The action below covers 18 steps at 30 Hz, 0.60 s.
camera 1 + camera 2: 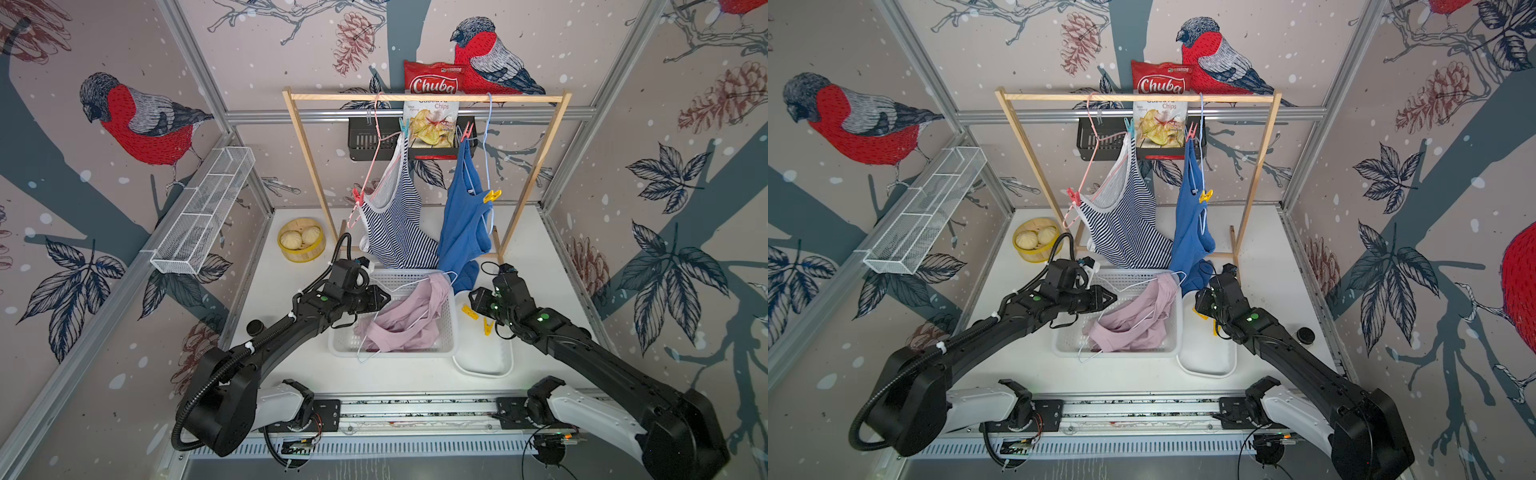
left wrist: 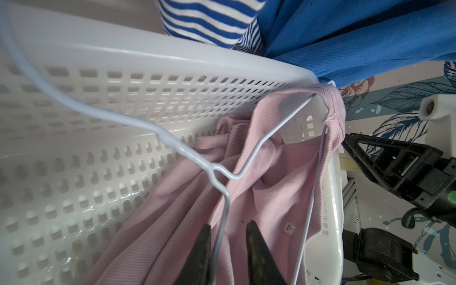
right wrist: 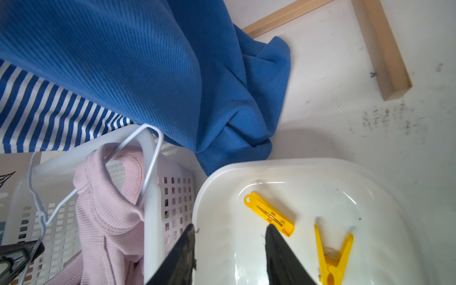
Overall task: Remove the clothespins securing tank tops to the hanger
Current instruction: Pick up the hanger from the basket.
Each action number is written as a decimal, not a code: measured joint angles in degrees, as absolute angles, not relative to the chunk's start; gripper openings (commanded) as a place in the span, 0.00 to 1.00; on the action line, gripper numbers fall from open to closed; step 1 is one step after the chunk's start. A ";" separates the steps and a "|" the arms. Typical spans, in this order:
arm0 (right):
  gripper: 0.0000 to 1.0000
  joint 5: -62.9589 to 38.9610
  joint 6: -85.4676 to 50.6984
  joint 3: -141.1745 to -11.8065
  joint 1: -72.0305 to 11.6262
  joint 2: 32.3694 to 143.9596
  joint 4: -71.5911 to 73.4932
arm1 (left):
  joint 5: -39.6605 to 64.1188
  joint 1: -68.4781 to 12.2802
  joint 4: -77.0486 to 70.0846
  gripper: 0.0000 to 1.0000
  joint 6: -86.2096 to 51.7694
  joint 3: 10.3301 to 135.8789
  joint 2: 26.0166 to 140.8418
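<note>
My left pincer [image 2: 229, 225], lower centre of frame, straddles the hanger [image 2: 182, 150] wire, narrowly apart; my right pincer [image 3: 230, 225] hangs half open, empty, over the tray [image 3: 296, 162].

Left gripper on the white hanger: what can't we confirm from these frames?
- Left wrist view: left gripper is cut off by the bottom edge; the white hanger wire runs between its fingers, contact unclear.
- Both top views: pink top folds hide much of that hanger.
- Right wrist view: one yellow clothespin is cut by the bottom edge.
</note>
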<state>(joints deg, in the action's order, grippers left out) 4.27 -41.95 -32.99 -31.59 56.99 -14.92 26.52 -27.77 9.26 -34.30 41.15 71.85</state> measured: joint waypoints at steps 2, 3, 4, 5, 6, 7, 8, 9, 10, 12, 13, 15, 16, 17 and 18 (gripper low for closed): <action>0.46 4.21 -41.98 -32.99 -31.83 56.95 -14.37 | 27.42 -27.77 9.26 0.09 -33.74 41.15 71.72; 0.45 3.90 -41.98 -32.99 -31.92 56.93 -13.96 | 27.97 -27.77 9.30 0.05 -32.93 41.15 71.53; 0.45 3.73 -41.98 -32.99 -31.99 56.88 -13.72 | 28.42 -27.77 9.30 0.00 -32.51 41.15 71.26; 0.44 3.44 -41.98 -33.10 -32.08 56.84 -13.63 | 28.82 -27.77 9.32 0.00 -31.97 41.15 70.81; 0.44 3.40 -41.98 -33.36 -32.25 56.84 -13.61 | 28.91 -27.83 9.34 0.00 -31.86 41.17 70.19; 0.44 3.20 -41.98 -33.67 -32.47 56.86 -13.56 | 28.95 -27.88 9.37 0.00 -31.03 41.17 69.60; 0.44 2.96 -41.95 -34.20 -32.75 56.90 -13.41 | 28.97 -27.88 9.39 0.00 -31.05 41.23 69.01; 0.44 2.81 -41.95 -34.83 -33.10 56.99 -13.28 | 28.97 -27.88 9.67 0.00 -30.74 41.39 68.42; 0.44 2.81 -41.91 -35.46 -33.43 57.14 -13.13 | 28.97 -27.88 9.89 0.00 -30.06 41.60 68.01; 0.44 2.81 -41.69 -36.69 -34.33 57.49 -12.58 | 28.95 -27.92 10.90 0.00 -29.45 42.76 66.78; 0.44 2.83 -41.50 -37.19 -34.89 57.65 -12.45 | 28.97 -27.92 11.55 0.00 -28.97 43.48 66.22; 0.45 3.09 -40.64 -38.17 -36.49 57.74 -12.43 | 29.06 -28.01 13.85 0.00 -27.90 46.22 64.66; 0.45 3.40 -40.64 -38.68 -37.41 57.69 -12.45 | 28.84 -28.21 15.31 0.00 -26.89 47.99 64.01; 0.46 4.19 -40.45 -39.33 -38.68 57.63 -12.45 | 28.38 -28.47 17.06 0.00 -25.98 50.24 63.35; 0.47 4.75 -40.27 -40.01 -40.07 57.41 -12.40 | 28.01 -28.73 18.68 0.00 -24.86 52.62 62.67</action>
